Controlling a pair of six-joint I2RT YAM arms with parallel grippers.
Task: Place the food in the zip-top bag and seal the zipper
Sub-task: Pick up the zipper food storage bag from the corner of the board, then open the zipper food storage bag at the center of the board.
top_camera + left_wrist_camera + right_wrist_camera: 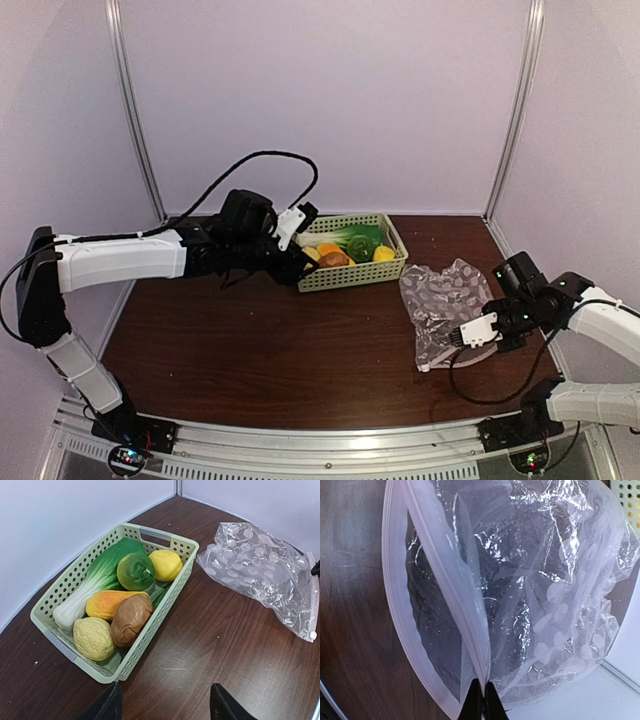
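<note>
The food (120, 610) lies in a pale green basket (165, 602): a yellow lemon, a pale yellow crinkled round vegetable, an orange piece, a brown piece, a dark green vegetable and a white-green leek. It shows in the top view (345, 250) too. My left gripper (165, 705) is open and empty, just in front of the basket's near corner; in the top view (300, 235) it hovers at the basket's left end. The clear dotted zip-top bag (440, 300) lies on the right. My right gripper (483, 697) is shut on the upper zipper strip (450, 580), holding the bag's mouth open.
The dark wooden table (250, 340) has white walls at the back and sides. The basket stands at the back centre, the bag (260, 575) to its right. Metal rails run along the near edge.
</note>
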